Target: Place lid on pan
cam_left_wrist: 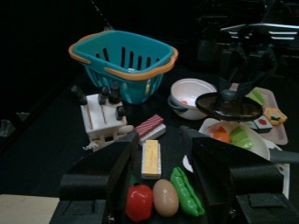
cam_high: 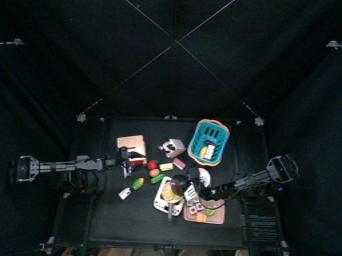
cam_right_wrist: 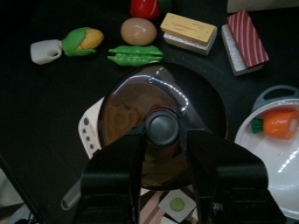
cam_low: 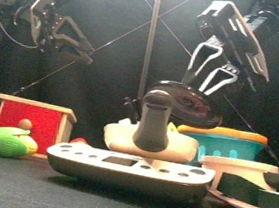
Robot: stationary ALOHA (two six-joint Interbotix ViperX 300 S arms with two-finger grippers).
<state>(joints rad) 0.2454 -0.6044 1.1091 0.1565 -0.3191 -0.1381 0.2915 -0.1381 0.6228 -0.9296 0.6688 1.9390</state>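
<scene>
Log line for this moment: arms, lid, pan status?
right gripper: shut on lid knob, held above table | left gripper: open, empty, hovering | pan: beneath the held lid | lid not yet placed

Black curtains [cam_high: 171,60] hang all around me, thin crossing cords [cam_high: 174,45] overhead, and a small black tabletop [cam_high: 247,150] below.

The right hand [cam_right_wrist: 160,140] grips the dark lid [cam_right_wrist: 158,109] by its knob, jaws either side. Beyond it on the table [cam_right_wrist: 47,96] lie a green pea pod [cam_right_wrist: 135,56], an egg [cam_right_wrist: 138,31] and a butter block [cam_right_wrist: 190,29]
</scene>
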